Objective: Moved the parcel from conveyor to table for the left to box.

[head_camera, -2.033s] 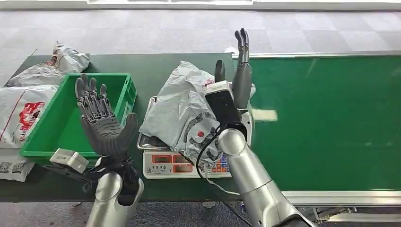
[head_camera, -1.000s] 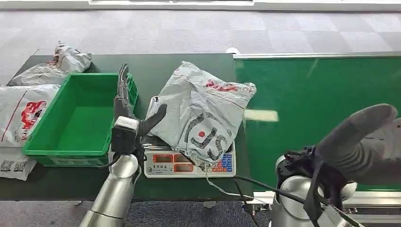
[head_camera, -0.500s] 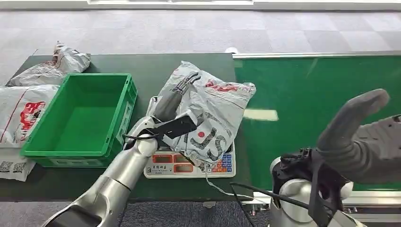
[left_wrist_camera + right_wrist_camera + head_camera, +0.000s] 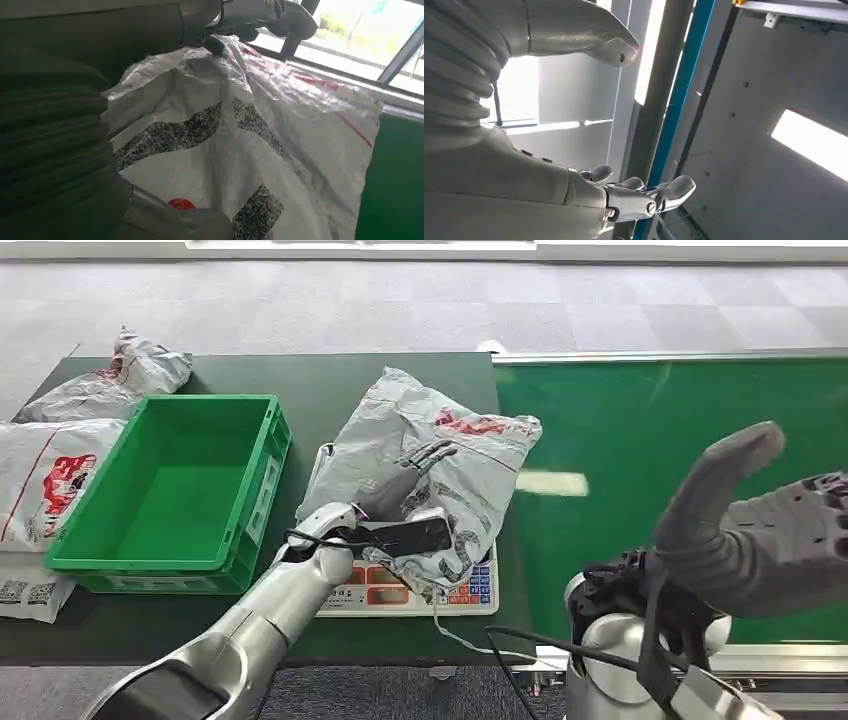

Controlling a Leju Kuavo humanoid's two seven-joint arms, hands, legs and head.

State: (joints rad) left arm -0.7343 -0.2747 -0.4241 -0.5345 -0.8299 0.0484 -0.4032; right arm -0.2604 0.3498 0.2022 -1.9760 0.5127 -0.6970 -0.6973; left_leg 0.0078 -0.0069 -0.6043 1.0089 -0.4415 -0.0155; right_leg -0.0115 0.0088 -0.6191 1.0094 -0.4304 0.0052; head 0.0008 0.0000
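A crumpled grey parcel (image 4: 480,465) with black lettering and a red dot lies on the scale (image 4: 420,597) on the dark table, beside the green conveyor belt (image 4: 680,410). My left arm reaches across it from the left. My left hand (image 4: 425,455) lies on top of the parcel with its fingers bent over a fold. The left wrist view has the parcel (image 4: 240,150) close up and my left hand (image 4: 260,12) at its far ridge; whether the fingers grip is unclear. My right hand (image 4: 750,530) is raised near the head camera, and in the right wrist view this hand (image 4: 574,190) has spread fingers and holds nothing.
A green box (image 4: 165,490) stands left of the scale with nothing in it. More grey parcels (image 4: 140,370) and a white one (image 4: 50,480) lie at the table's far left. A thin cable (image 4: 460,635) trails off the scale's front.
My left arm swung from beside the green box across onto the parcel, and its fingers have bent down onto it. My right hand drew back from the parcel and rose close to the camera.
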